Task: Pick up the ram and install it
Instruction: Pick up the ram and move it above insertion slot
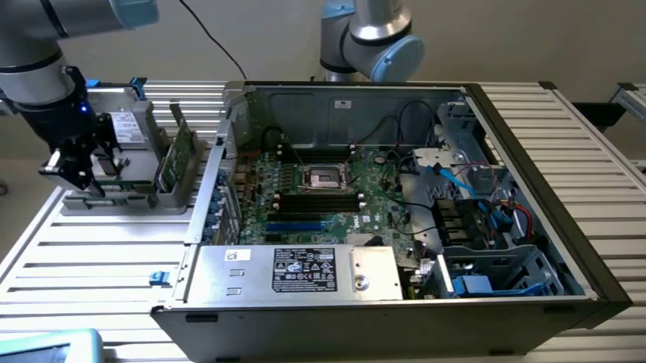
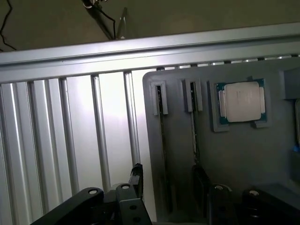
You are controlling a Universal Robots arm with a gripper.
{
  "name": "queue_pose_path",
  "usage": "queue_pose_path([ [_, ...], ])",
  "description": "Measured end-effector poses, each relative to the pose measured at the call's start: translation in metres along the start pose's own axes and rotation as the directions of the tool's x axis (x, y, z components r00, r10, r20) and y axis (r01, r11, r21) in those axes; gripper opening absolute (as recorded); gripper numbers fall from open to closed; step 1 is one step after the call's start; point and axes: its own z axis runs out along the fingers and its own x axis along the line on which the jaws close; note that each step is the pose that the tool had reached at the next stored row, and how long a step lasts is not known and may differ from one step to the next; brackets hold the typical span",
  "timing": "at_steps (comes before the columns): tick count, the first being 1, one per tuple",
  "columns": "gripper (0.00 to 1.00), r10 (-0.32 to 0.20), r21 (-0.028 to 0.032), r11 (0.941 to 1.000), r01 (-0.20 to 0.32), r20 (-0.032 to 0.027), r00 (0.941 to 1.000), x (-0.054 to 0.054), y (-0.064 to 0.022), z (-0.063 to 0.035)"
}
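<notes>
i'm in a robotics lab, by the look of it: my gripper (image 1: 79, 175) over a grey parts fixture (image 1: 121, 201), an opened computer case (image 1: 302, 333) with bare motherboard (image 1: 376, 193) on a slatted aluminium bench (image 1: 91, 253), another robot arm (image 1: 368, 38) behind.

Free room over slatted table (image 1: 91, 253) beside grey holder (image 1: 121, 203); upright ram (image 1: 184, 157) and drive (image 1: 129, 125) near the pincer (image 1: 83, 175).

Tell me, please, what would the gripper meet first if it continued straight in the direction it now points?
Probably the ram, standing on edge in the grey holder: in the wrist view that stick lies between the open fingers of the gripper. How far off it is, I cannot judge.
</notes>
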Motion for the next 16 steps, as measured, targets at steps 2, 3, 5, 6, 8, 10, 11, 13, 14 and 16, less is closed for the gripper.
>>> queue_pose_path([
  [2, 0.55, 0.000, -0.0001, 1.0000, 0.000, -0.0001, 1.0000, 0.000, -0.0001, 0.0036],
  [3, 0.55, 0.000, -0.0001, 1.0000, 0.000, 0.0000, 1.0000, 0.000, -0.0001, 0.0054],
  [5, 0.55, 0.000, -0.0001, 1.0000, 0.000, -0.0001, 1.0000, 0.000, -0.0002, 0.0090],
  [6, 0.55, 0.000, 0.0000, 1.0000, 0.000, 0.0000, 1.0000, 0.000, -0.0004, 0.0109],
  [8, 0.55, 0.000, -0.0001, 1.0000, 0.000, -0.0001, 1.0000, 0.000, -0.0011, 0.0145],
  [10, 0.55, 0.000, -0.0005, 1.0000, 0.000, -0.0001, 1.0000, 0.000, -0.0019, 0.0181],
  [11, 0.55, 0.000, -0.0010, 1.0000, 0.000, -0.0001, 1.0000, 0.000, -0.0023, 0.0199],
  [13, 0.55, 0.000, -0.0029, 1.0000, 0.000, -0.0003, 1.0000, 0.000, -0.0029, 0.0236],
  [14, 0.55, 0.000, -0.0040, 1.0000, 0.000, -0.0005, 1.0000, 0.000, -0.0031, 0.0254],
  [16, 0.55, 0.000, -0.0057, 1.0000, 0.000, -0.0007, 1.0000, 0.000, -0.0034, 0.0289],
])
